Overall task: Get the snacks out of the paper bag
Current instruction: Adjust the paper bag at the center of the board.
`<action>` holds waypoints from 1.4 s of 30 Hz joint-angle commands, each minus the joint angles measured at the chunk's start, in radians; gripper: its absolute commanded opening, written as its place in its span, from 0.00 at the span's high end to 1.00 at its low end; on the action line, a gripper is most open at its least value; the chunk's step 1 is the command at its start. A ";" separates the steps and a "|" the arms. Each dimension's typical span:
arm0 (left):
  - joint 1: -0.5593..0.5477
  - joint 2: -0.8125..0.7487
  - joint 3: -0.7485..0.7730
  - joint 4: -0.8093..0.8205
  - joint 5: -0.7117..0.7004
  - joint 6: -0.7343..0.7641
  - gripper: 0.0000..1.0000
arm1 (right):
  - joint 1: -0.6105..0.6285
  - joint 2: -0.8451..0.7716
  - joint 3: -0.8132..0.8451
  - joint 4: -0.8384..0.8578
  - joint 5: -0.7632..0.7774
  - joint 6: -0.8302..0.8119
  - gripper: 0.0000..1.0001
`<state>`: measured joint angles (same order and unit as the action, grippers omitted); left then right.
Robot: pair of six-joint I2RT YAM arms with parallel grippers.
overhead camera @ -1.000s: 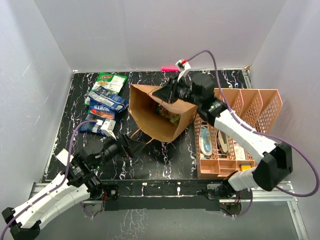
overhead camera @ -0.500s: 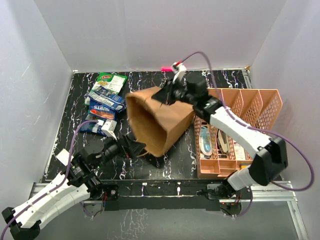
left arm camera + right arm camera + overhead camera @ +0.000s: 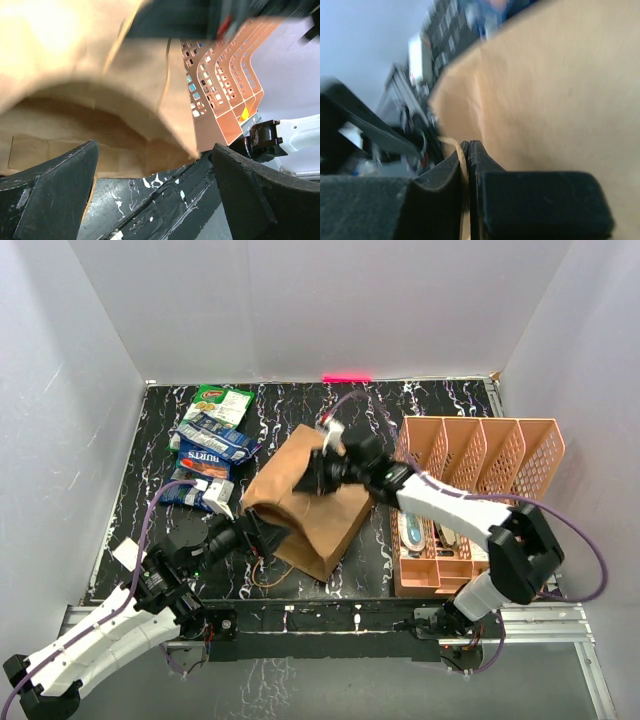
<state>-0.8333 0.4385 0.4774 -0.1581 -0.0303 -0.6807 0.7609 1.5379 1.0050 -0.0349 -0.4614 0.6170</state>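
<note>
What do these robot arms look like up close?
Left arm and right arm have white segments, black joints and a looping purple cable. The left pincer and right pincer are black, with two blunt, wedge-shaped fingers.

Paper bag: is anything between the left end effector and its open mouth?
Nothing visible stands in the way. The left end effector is open right at the mouth of the paper bag, and the interior that shows ahead is bare paper. The right end effector pinches the bag's thin handle, clear of the mouth.
</note>
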 commanded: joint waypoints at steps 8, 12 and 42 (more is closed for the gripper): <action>-0.004 0.002 0.021 0.003 0.009 -0.013 0.05 | -0.154 -0.159 -0.019 0.244 -0.099 0.078 0.92; -0.004 0.002 0.015 0.014 0.010 -0.015 0.05 | -0.134 -0.131 -0.084 0.334 -0.143 0.130 0.92; -0.003 0.234 -0.149 0.442 0.085 -0.234 0.23 | -0.132 -0.166 0.153 0.175 -0.103 0.038 0.91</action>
<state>-0.8333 0.6716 0.3454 0.1566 0.0902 -0.8501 0.6319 1.4029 1.1019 0.1223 -0.5541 0.6754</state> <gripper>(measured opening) 0.787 0.085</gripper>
